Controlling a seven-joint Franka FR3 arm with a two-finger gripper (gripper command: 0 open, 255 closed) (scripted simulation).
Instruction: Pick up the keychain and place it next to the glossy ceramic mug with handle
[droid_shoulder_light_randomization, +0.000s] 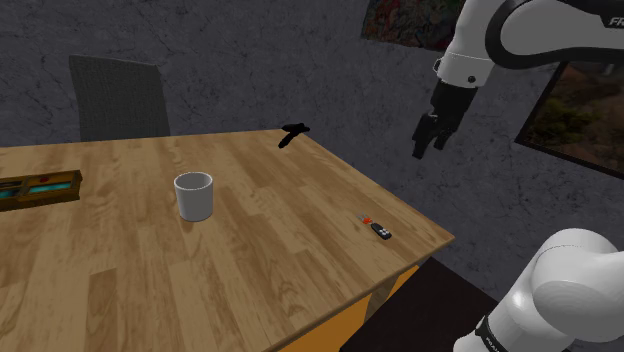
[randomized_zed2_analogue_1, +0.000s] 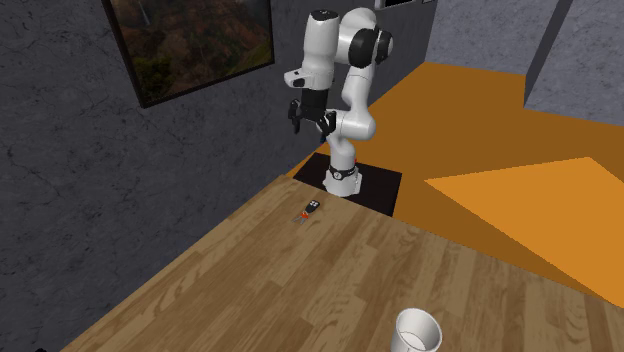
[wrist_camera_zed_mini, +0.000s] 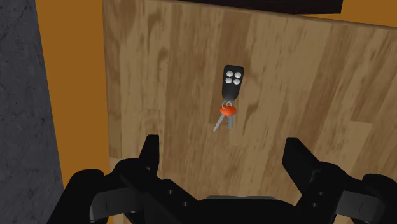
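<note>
The arm was raised above the near corner of the wooden table (droid_shoulder_light_randomization: 250, 290), and its black gripper (droid_shoulder_light_randomization: 428, 147) hung in the air, well apart from the table top. The two fingers stood wide apart and there was nothing between them. In the wrist view the gripper (wrist_camera_zed_mini: 222, 146) looked straight down on the wood, and the keychain (wrist_camera_zed_mini: 229, 95) lay flat there, beyond the fingertips and a little between their lines.

The keychain (droid_shoulder_light_randomization: 379, 229) was a small black fob with four pale buttons, an orange-red piece and some thin grey keys. It rested close to the table edge on the side of the robot, near the corner. The white mug (droid_shoulder_light_randomization: 194, 195) stood upright more to the middle of the table, well apart from the keychain. In the second exterior view the mug (randomized_zed2_analogue_1: 417, 332) was at the bottom, the keychain (randomized_zed2_analogue_1: 311, 209) far behind it, and the gripper (randomized_zed2_analogue_1: 308, 127) higher up in front of the dark wall.

On the shoulder view's left a low wooden tray (droid_shoulder_light_randomization: 40, 188) lay on the table. At the far edge was a small black object (droid_shoulder_light_randomization: 293, 133); I could not tell what it was. A grey chair (droid_shoulder_light_randomization: 120, 95) stood behind the table, and a framed picture (randomized_zed2_analogue_1: 190, 45) hung on the wall.
</note>
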